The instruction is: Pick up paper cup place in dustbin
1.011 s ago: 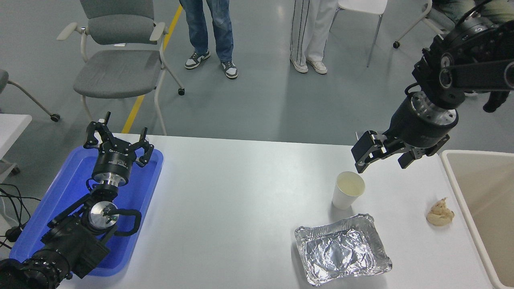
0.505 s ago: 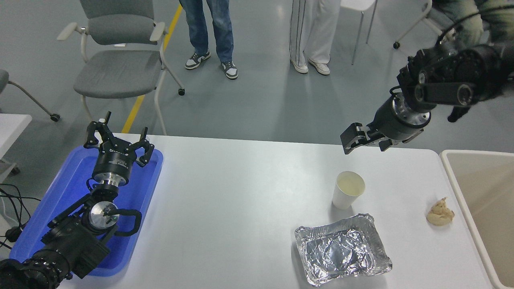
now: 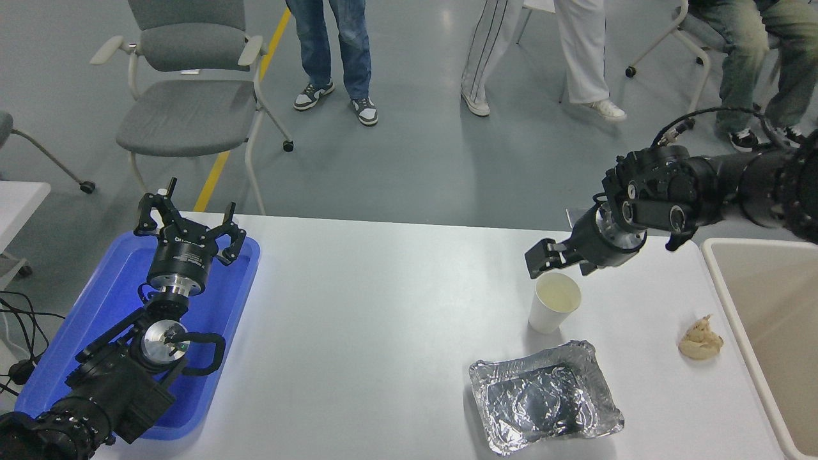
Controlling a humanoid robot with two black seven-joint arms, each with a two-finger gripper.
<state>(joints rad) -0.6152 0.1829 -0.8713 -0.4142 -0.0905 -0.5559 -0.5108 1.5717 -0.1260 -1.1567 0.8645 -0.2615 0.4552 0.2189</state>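
Right gripper [image 3: 548, 257], finger spread indiscernible, hovers at the far rim of the paper cup [image 3: 553, 303]; contact may tip it.

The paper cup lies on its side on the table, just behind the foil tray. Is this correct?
Not quite: in the head view the paper cup stands upright, open mouth up, on the table, just behind the foil tray.

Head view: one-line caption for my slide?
Right tool poised just behind upright paper cup; dustbin waits at right.
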